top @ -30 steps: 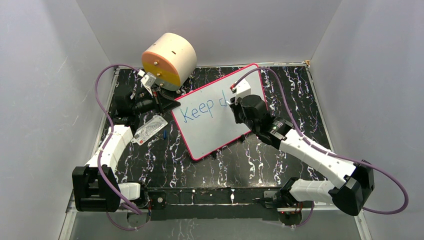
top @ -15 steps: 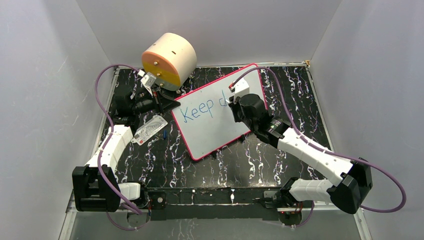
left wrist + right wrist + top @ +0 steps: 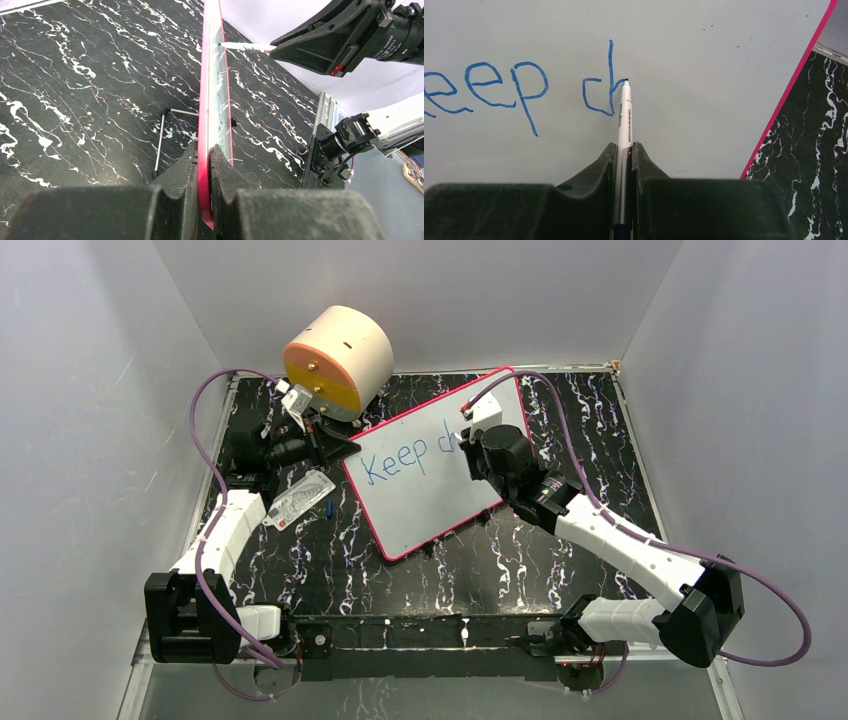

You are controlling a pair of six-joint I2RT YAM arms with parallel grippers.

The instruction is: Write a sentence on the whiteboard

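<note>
The whiteboard (image 3: 420,495), white with a pink-red border, stands propped up on the black marbled table. Blue handwriting (image 3: 395,462) on it reads "Keep" and then "c" and part of an "h" (image 3: 599,92). My left gripper (image 3: 203,155) is shut on the board's pink edge (image 3: 207,100) at its left corner. My right gripper (image 3: 624,150) is shut on a white marker (image 3: 625,125). The marker tip (image 3: 625,81) touches the board at the top of the "h" arch. The marker also shows in the left wrist view (image 3: 247,47), meeting the board's face.
A cream and orange cylinder (image 3: 338,360) stands at the back left, behind my left gripper (image 3: 330,445). A small white printed card (image 3: 298,500) and a small blue cap (image 3: 329,508) lie left of the board. A thin metal stand props the board from behind.
My right gripper has shifted a little to the right along the board with the marker. The blue stroke after "Keep" has grown from a "c" and upright into the start of an "h". The left arm has not moved.
</note>
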